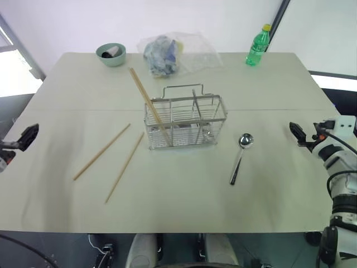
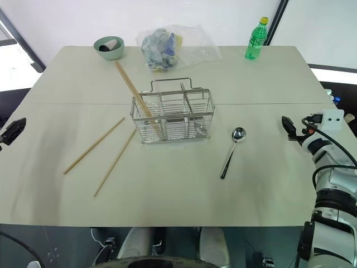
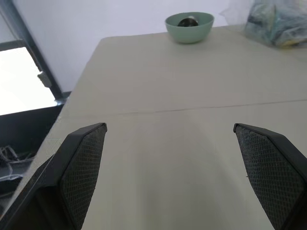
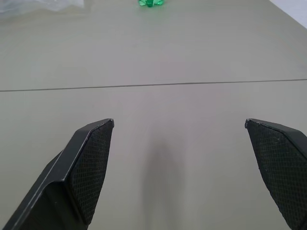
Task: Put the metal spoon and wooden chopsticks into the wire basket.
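The wire basket (image 1: 186, 123) stands mid-table with wooden chopsticks (image 1: 149, 104) leaning out of its left compartment toward the back left. Two more chopsticks (image 1: 102, 151) (image 1: 125, 166) lie flat on the table left of the basket. To the basket's right lies the metal spoon (image 1: 241, 156), bowl toward the back, dark handle end toward the front. My left gripper (image 3: 170, 172) hovers open at the table's left edge, far from the loose chopsticks. My right gripper (image 4: 180, 167) is open at the right edge, well right of the spoon, nothing between its fingers.
A green bowl (image 1: 111, 54) sits at the back left, a crumpled clear plastic bag (image 1: 170, 54) at the back middle, a green bottle (image 1: 257, 46) at the back right. A seam runs across the table (image 1: 279, 184) behind the basket.
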